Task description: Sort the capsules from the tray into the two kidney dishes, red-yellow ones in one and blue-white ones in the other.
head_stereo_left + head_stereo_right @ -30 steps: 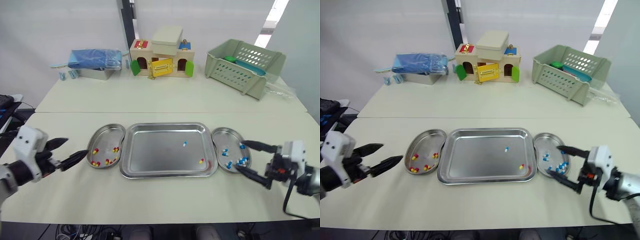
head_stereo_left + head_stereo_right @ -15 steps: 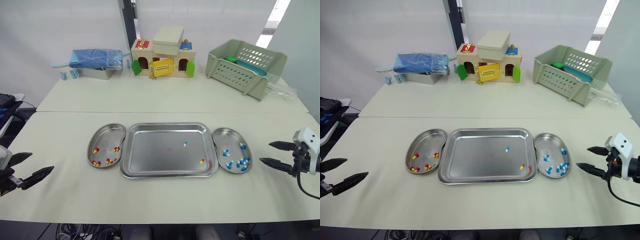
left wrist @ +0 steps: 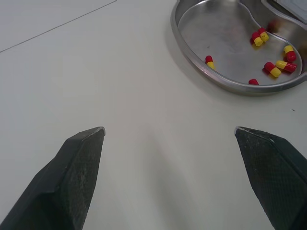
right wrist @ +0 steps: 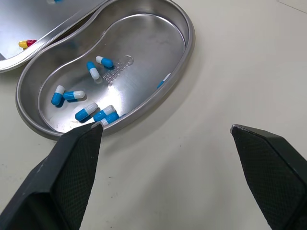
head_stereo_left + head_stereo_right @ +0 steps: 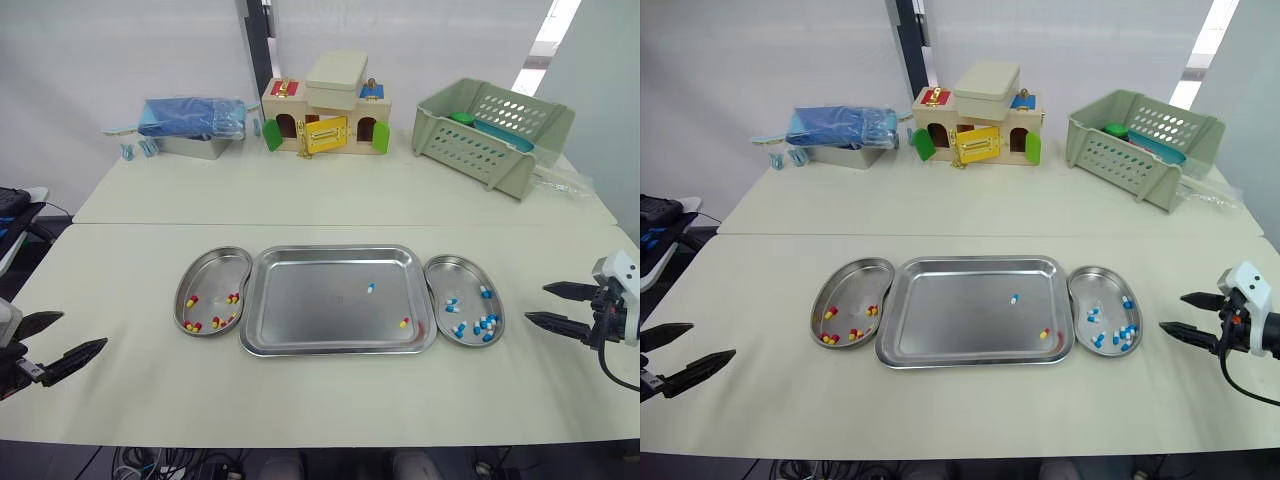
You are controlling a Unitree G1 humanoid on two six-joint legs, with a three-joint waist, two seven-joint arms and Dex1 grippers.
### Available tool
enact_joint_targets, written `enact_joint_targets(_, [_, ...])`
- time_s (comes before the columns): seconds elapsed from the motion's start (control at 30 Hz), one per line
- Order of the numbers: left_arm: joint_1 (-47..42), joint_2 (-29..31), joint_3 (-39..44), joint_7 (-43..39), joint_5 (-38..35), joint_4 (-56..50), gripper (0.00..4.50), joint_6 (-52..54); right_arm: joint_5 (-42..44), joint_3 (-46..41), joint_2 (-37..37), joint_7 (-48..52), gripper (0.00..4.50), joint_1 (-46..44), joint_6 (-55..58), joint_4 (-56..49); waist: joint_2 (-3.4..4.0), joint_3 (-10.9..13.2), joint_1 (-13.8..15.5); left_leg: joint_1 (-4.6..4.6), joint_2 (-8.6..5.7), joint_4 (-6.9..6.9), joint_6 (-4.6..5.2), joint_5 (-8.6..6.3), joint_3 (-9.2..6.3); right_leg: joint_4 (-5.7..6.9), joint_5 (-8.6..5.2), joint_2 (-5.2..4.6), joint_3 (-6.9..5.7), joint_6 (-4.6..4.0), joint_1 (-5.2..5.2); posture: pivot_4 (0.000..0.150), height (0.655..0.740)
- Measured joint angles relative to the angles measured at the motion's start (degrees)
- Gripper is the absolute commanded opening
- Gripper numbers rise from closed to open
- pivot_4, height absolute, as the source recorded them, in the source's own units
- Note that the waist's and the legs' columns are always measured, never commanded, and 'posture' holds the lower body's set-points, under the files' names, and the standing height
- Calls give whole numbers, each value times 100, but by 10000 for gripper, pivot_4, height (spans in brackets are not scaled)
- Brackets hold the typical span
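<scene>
1. Left gripper (image 5: 83,329), wide open and empty, well left of the left kidney dish (image 5: 203,270).
2. Right gripper (image 5: 536,302), equally open and empty, near the right kidney dish (image 5: 455,270).
3. Tray (image 5: 338,345) between the dishes: red-yellow capsule (image 5: 403,322), blue-white capsule (image 5: 370,287) farther back.

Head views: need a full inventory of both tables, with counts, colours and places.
tray: 1, steel, centre of near table
loose blue-white capsule: 1, in tray, right of centre
loose red-yellow capsule: 1, in tray, near right corner
left kidney dish: 1, steel, beside tray's left side
red-yellow capsules: several, in left kidney dish
right kidney dish: 1, steel, beside tray's right side
blue-white capsules: several, in right kidney dish
toy house: 1, wood, far table, centre
basket: 1, green, far right
blue pack: 1, on a tin, far left
left gripper: black, jaws open, near-left table edge
right gripper: black, jaws open, right of right kidney dish
</scene>
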Motion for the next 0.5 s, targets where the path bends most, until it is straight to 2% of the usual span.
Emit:
enact_joint_targets(0.13, [129,-311,-16,-111,-319,-600,44836,4,-58,2,2,186,45000,-72,-148,168,0,0,2,0,2,1,0,0,1,0,0,0,0,0,1,1500,7400])
enact_joint_targets(0.23, [216,-815,-257,-142,-581,-1327,44836,-110,-114,4,64,237,45000,-175,-220,284,1,0,5,1,3,1,-1,0,4,0,0,0,2,0,2,1500,7400])
enact_joint_targets(0.37, [396,-1801,-881,27,-979,-2431,44836,-355,-84,17,105,347,45000,-351,16,230,0,0,13,-1,4,4,-1,0,5,-3,1,0,2,0,5,1500,7400])
enact_joint_targets(0.5, [1254,-2791,-1765,-143,-953,-3134,44836,-1118,0,205,103,433,45000,-525,425,-76,4,-3,-25,2,5,1,-1,0,12,-8,1,1,8,0,5,1500,7400])
